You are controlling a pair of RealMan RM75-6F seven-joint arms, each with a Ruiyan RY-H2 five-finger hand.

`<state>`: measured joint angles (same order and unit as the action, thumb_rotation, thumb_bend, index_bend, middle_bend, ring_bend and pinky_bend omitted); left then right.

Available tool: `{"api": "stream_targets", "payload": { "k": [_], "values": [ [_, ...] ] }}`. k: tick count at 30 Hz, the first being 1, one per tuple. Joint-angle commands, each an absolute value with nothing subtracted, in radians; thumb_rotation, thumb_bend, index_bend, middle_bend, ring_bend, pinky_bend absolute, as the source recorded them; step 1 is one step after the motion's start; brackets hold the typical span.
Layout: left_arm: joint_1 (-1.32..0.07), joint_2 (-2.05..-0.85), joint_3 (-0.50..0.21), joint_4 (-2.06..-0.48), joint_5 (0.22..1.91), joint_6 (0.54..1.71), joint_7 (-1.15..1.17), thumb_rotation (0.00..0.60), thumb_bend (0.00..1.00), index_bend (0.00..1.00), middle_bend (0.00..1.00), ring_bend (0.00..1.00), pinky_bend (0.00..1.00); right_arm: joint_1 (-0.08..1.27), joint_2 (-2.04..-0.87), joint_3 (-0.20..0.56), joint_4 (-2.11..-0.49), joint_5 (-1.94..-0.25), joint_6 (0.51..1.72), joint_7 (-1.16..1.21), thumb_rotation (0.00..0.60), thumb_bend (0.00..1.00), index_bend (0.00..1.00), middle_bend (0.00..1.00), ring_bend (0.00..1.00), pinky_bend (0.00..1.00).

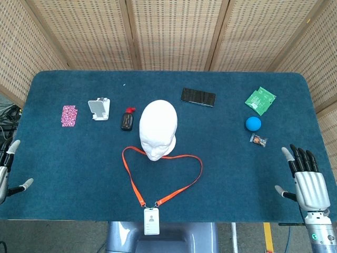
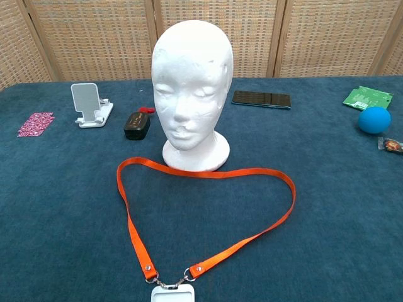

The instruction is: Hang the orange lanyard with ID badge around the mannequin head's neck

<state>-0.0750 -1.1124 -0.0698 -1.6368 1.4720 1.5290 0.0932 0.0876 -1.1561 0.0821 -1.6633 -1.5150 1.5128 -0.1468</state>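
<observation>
Orange webbing lies flat on the blue table: the lanyard spreads in a heart-shaped loop in front of the mannequin head, its top edge running just against the foot of the white foam neck, its two straps meeting at clips above the ID badge, which hangs at the near table edge. Nothing is around the neck yet, so the task looks to be at its very start, with the pick-up not begun.

The right hand hovers at the near right edge, fingers straight and apart, holding nothing, well apart from the loop. The left hand shows only as a couple of fingertips at the left border; they seem spread and empty, though most of it is cut off. The chest view shows neither hand.

The next move probably calls for both hands to reach inward, each taking a side strap, lifting the loop wide enough to clear the crown, then lowering it over the head
</observation>
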Motion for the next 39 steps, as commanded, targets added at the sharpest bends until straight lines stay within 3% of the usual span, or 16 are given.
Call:
{"api": "stream_targets", "payload": {
  "k": [1,8,11,15,20,29,39],
  "values": [
    [-0.078,-1.112,-0.072,-1.636,1.467,1.523,0.093,0.600,0.00,0.00,0.00,0.00,0.00,0.092,-1.158,0.078,-1.663,-1.517,1.502,-0.149,0.600,0.00,0.00,0.00,0.00,0.00],
    [-0.087,-1.109,-0.082,-1.634,1.452,1.510,0.085,0.600,0.00,0.00,0.00,0.00,0.00,0.155,-1.161,0.056,-1.658,-1.510,1.357,-0.072,0.600,0.00,0.00,0.00,0.00,0.00],
    [-0.096,-1.105,-0.090,-1.632,1.436,1.493,0.086,0.600,0.00,0.00,0.00,0.00,0.00,0.240,-1.163,0.057,-1.679,-1.516,1.220,-0.050,0.600,0.00,0.01,0.00,0.00,0.00],
    [-0.101,-1.103,-0.093,-1.635,1.430,1.486,0.086,0.600,0.00,0.00,0.00,0.00,0.00,0.351,-1.207,0.106,-1.667,-1.475,1.078,-0.008,0.600,0.01,0.19,0.00,0.00,0.00],
    [-0.104,-1.101,-0.092,-1.632,1.425,1.476,0.078,0.600,0.00,0.00,0.00,0.00,0.00,0.445,-1.270,0.165,-1.644,-1.369,0.964,-0.031,0.600,0.21,0.31,0.00,0.00,0.00],
    [-0.116,-1.092,-0.101,-1.623,1.399,1.444,0.044,0.600,0.00,0.00,0.00,0.00,0.00,0.579,-1.417,0.239,-1.569,-1.098,0.847,-0.144,0.600,0.52,0.38,0.00,0.00,0.00],
    [-0.125,-1.094,-0.103,-1.625,1.386,1.428,0.045,0.600,0.00,0.00,0.00,0.00,0.00,0.689,-1.566,0.240,-1.473,-0.938,0.830,-0.279,0.600,0.55,0.43,0.00,0.00,0.00]
  ]
}}
